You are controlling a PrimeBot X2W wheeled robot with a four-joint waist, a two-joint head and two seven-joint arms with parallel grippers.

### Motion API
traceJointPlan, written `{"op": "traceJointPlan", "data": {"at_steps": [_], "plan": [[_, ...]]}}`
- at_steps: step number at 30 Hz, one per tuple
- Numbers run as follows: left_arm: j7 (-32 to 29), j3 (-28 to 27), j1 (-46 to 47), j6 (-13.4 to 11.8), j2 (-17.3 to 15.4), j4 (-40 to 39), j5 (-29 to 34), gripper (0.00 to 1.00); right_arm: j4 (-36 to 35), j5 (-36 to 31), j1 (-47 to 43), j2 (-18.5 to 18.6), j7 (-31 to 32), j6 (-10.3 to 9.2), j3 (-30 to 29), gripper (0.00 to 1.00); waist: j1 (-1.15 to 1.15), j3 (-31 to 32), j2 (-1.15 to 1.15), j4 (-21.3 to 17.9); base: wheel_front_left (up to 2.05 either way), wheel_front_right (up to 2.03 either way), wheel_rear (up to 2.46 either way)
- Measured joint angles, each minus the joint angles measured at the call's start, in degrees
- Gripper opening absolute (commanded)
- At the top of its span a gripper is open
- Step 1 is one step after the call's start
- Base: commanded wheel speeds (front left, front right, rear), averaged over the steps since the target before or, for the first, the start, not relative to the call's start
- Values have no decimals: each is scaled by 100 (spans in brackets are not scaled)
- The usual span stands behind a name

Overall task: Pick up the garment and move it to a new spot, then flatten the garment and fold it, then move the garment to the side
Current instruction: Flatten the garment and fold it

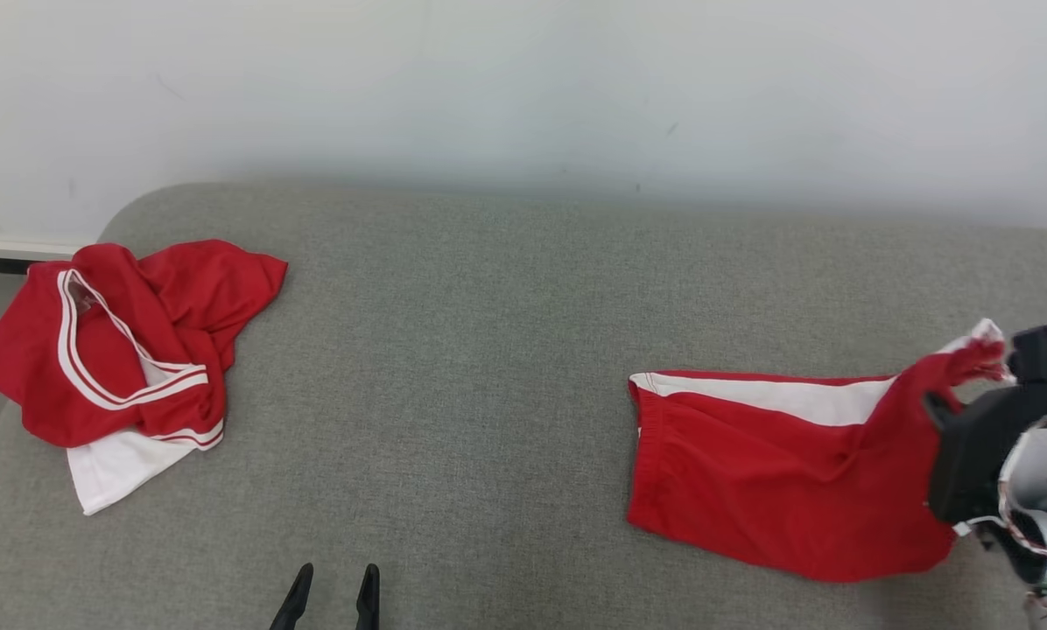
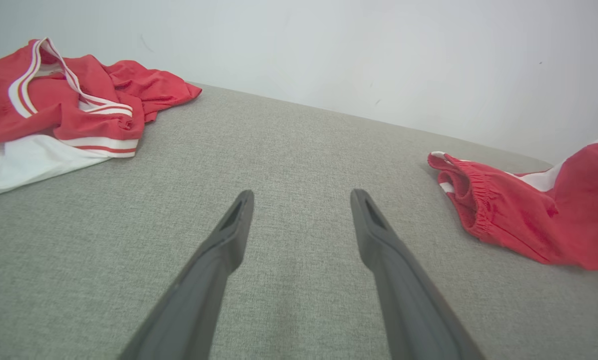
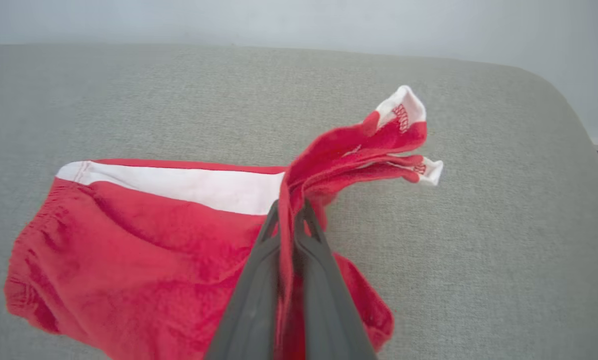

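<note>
The right gripper (image 3: 291, 207) was clamped on the leg hems of the red shorts (image 1: 777, 490), lifted at the right of the grey cushion (image 1: 488, 350); the left gripper (image 2: 301, 200) hung spread and empty; seemingly the folding step; next, laying the leg end over toward the waistband.

The red shorts (image 1: 751, 490) — white side stripe — sit around 4 o'clock, mostly flat, leg end bunched and lifted, I think.

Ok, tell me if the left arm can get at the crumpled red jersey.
Probably yes: the left gripper hangs open, and only grey upholstery lies between it and the red jersey.
</note>
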State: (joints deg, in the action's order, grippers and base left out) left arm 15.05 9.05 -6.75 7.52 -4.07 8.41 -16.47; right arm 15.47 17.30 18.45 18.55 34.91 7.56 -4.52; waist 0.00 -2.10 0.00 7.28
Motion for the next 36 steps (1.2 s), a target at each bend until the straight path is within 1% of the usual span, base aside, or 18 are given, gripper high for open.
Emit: {"op": "traceJointPlan", "data": {"at_steps": [4, 10, 13, 17, 25, 33, 34, 35, 36], "plan": [[0, -4, -11, 0, 8, -13, -2, 100, -212, 152, 4, -67, 89, 0, 472, 0, 0, 54, 0, 45, 0, 0, 0], [0, 2, -18, 0, 24, -24, -14, 100, -259, 376, 94, -154, 193, 0, 1163, 0, 0, 70, 0, 175, 0, 0, 0], [0, 7, -20, 0, 32, -24, -23, 100, -167, 457, 247, -214, 197, 0, 1450, 0, 0, 59, 0, 234, 0, 0, 0], [0, 31, -21, 0, 47, -21, -25, 100, 93, 524, 410, -385, 155, 0, 1768, 0, 0, 26, 0, 308, 0, 0, 0], [0, 67, -5, 0, 55, 11, -54, 100, 781, 581, 702, -724, -100, 0, 2092, 0, 0, -50, 0, 502, 0, 0, 0], [0, 64, -8, 0, 62, 30, -63, 100, 1367, 626, 866, -877, -321, 0, 2264, 0, 0, -89, 0, 676, 0, 0, 0], [0, 59, -8, 0, 62, 32, -63, 100, 1402, 700, 867, -892, -355, -1, 2301, 20, 0, -85, 0, 685, 0, 0, 0], [0, 51, -9, 0, 63, 32, -62, 100, 1422, 735, 868, -905, -419, 0, 2321, 55, 0, -78, 0, 689, 0, 0, 0], [0, 41, -10, 0, 65, 30, -62, 100, 1447, 747, 879, -918, -476, 0, 2326, 100, 0, -69, 0, 689, 0, 0, 0]]}}
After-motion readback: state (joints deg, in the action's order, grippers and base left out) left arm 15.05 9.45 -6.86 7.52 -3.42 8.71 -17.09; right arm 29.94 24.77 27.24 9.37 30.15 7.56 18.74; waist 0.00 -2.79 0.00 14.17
